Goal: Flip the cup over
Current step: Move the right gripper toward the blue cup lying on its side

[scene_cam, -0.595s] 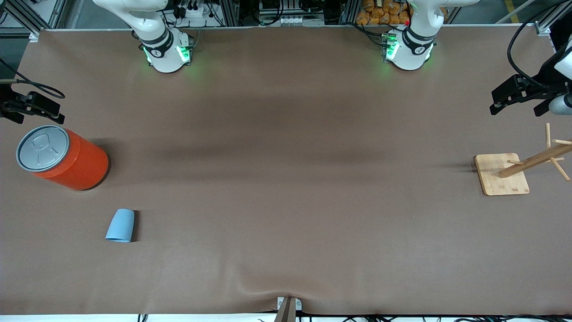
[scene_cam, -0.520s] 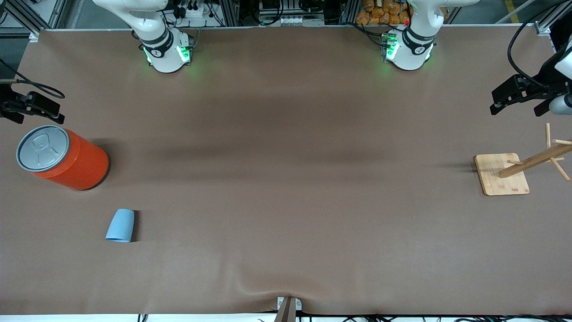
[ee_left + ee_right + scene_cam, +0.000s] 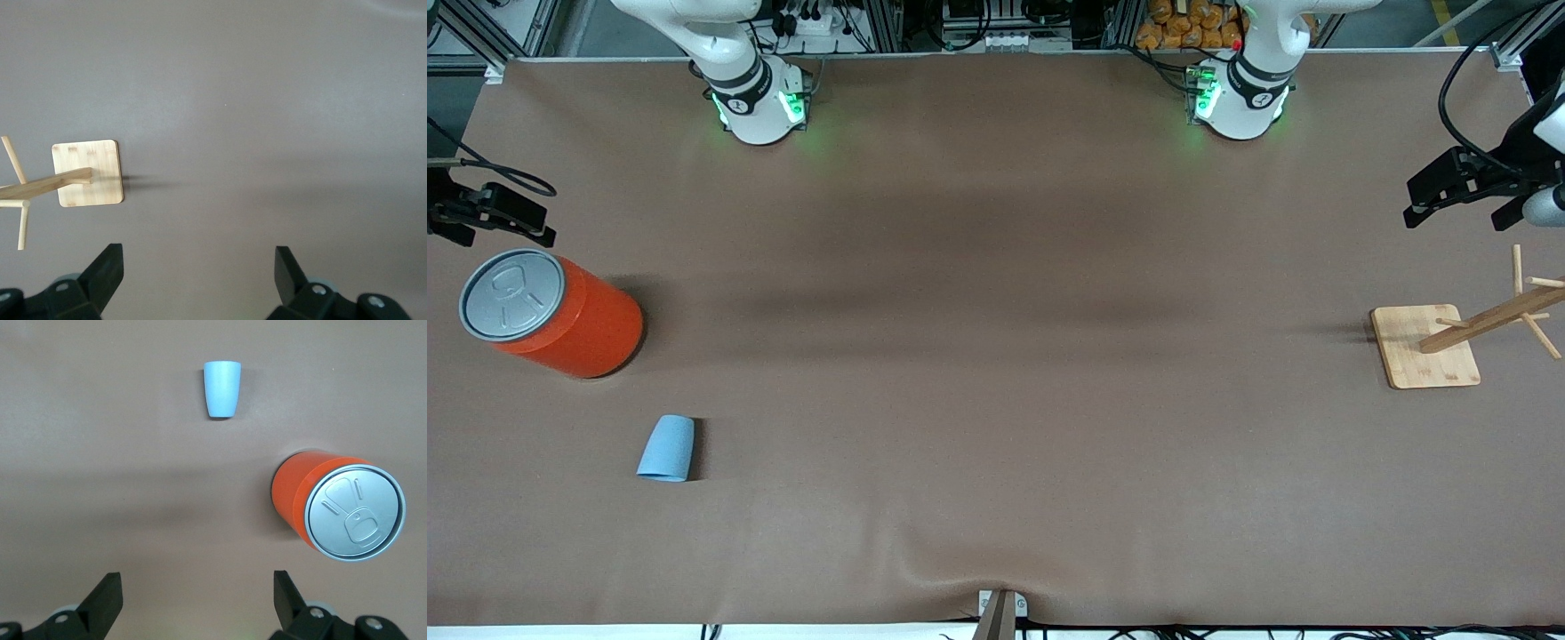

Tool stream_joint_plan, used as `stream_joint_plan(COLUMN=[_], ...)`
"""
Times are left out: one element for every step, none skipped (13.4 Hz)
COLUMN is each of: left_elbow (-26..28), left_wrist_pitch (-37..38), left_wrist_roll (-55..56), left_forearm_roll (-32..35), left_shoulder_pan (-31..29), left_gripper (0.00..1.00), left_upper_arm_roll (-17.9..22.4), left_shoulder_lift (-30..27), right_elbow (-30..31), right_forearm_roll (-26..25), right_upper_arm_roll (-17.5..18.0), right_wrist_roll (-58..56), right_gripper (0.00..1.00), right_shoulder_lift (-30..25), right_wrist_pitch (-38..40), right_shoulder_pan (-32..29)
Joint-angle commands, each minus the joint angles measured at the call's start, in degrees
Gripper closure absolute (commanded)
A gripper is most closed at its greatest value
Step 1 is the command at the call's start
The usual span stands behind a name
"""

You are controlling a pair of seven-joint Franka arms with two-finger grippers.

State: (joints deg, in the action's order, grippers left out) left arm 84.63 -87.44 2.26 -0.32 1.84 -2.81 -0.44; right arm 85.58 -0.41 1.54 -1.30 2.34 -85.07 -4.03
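Still untouched: cup [image 3: 666, 449] lying on its side, at 5 o'clock from right gripper [image 3: 491, 216]; both grippers wide, empty; left gripper [image 3: 1463, 188] waiting.

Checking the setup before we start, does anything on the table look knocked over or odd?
Nothing is spilled or damaged. The blue cup lies on its side, nearer the front camera than the upright orange can. The wooden rack stands upright.
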Motion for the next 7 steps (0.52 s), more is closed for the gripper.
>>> stream_joint_plan(left_elbow=[-0.34,-0.34,-0.26,-0.26,-0.26,-0.26,-0.26], left_wrist_pitch=[0.61,0.61,0.52,0.52,0.52,0.52,0.52], left_wrist_roll=[-1.03,-1.11,-1.11,-1.11,-1.11,-1.11,-1.11], left_forearm_roll=[-0.03,-0.20,-0.29,-0.29,-0.29,-0.38,-0.38], left_shoulder_pan=[-0.52,-0.43,-0.43,-0.34,-0.34,-0.34,-0.34], left_gripper=[0.00,0.00,0.00,0.00,0.00,0.00,0.00], left_upper_arm_roll=[0.09,0.70,0.79,0.88,0.79,0.79,0.79], left_shoulder_lift=[-0.52,-0.70,-0.70,-0.70,-0.61,-0.61,-0.61], right_elbow=[2.13,3.44,3.80,3.63,3.54,3.54,3.54], right_forearm_roll=[1.12,1.12,1.12,1.03,0.85,0.68,0.68], right_upper_arm_roll=[0.30,0.30,0.39,0.39,0.39,0.39,0.39], right_wrist_roll=[0.07,-0.02,-0.19,-0.80,-1.07,-1.07,-1.07], right_gripper=[0.00,0.00,0.00,0.00,0.00,0.00,0.00], right_shoulder_lift=[2.83,4.76,7.47,10.90,14.67,18.28,21.62], right_wrist_pitch=[-4.38,-7.19,-9.57,-11.85,-16.23,-20.97,-25.71], right_shoulder_pan=[-0.63,-0.37,-0.28,-0.19,-0.10,0.07,-0.01])
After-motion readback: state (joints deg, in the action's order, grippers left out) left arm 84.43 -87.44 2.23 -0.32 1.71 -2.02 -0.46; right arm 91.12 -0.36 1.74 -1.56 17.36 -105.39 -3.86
